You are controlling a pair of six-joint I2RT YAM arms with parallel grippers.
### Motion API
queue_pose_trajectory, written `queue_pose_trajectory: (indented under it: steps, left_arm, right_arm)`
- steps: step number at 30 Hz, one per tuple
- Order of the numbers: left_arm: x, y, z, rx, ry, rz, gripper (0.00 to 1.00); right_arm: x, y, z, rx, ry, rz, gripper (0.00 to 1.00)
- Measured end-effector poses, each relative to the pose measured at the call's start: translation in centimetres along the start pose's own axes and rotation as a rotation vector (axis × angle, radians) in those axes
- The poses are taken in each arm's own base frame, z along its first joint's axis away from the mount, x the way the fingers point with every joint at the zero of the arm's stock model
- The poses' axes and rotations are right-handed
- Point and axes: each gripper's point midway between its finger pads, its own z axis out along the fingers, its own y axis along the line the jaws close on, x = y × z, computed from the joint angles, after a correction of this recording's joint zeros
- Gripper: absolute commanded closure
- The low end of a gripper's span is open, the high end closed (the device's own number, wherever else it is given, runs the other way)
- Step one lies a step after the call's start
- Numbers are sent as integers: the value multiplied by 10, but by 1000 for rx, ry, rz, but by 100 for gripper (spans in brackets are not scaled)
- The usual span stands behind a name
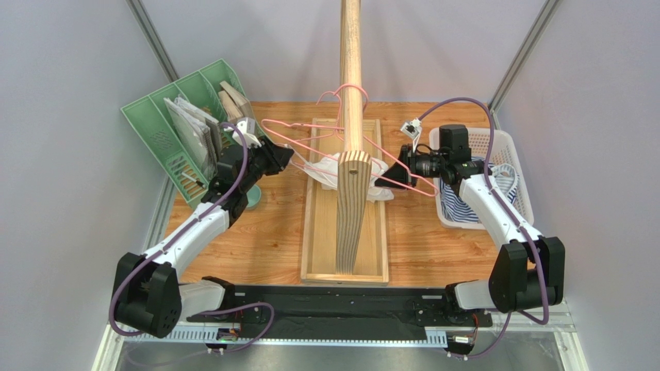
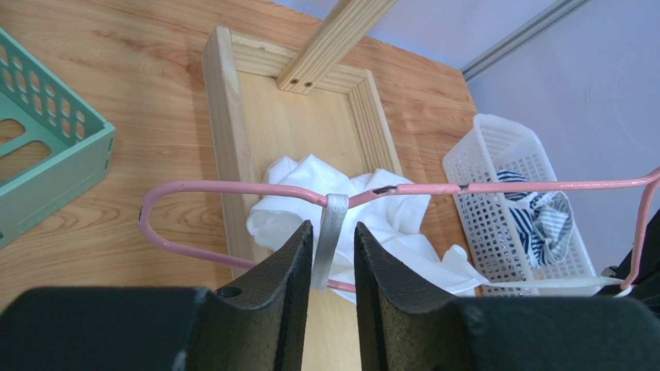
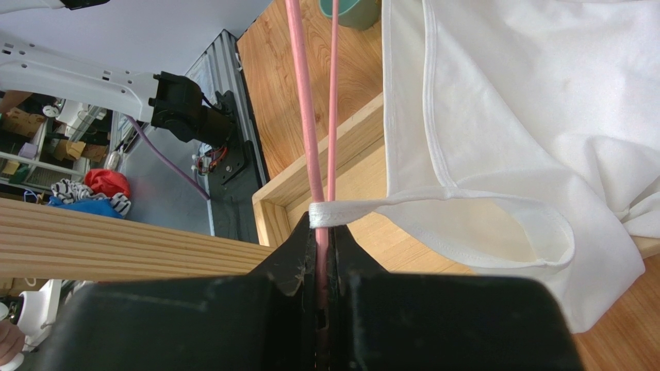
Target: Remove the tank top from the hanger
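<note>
**Left wrist view: shoulder strap framed between parted jaws**

At far left, a green file rack [image 1: 194, 127] stands apart from the work. Next to it, the left gripper [image 2: 333, 255] is up against the pink hanger [image 2: 232, 188]. Its jaws stand narrowly apart on either side of one strap [image 2: 335, 232], which drapes over the wire and, as far as the picture shows, is not yet pinched. The white tank top [image 2: 387, 224] hangs bunched below the wire, over the tray of the wooden stand [image 1: 307, 232]. Both its straps are looped on the hanger.

To the right, the right gripper [image 3: 321, 239] is clamped tight on the hanger wire, with the second strap [image 3: 341, 210] right at its fingertips. Farther right sits a white basket [image 1: 511, 147] holding a striped cloth [image 1: 465, 209].

The step in hand appears to be taking the left strap. It should go best if the pads close on cloth alone, clear of the wire. The strap can then be drawn along to the hanger's rounded end and off it. The right side should hold firm, so the hook does not jump the rail [image 1: 351, 46].
</note>
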Motion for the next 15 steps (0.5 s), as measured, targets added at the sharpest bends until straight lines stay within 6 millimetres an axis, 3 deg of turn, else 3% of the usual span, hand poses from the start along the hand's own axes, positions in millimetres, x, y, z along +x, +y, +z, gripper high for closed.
queue_pose_trajectory:
  steps: [6, 15]
  left_arm:
    - [-7, 6, -1, -23, 8, -19, 100]
    - [-43, 30, -20, -149, -28, -45, 100]
  right_arm:
    - [0, -1, 0, 3, 0, -3, 100]
    - [-2, 2, -2, 5, -6, -23, 100]
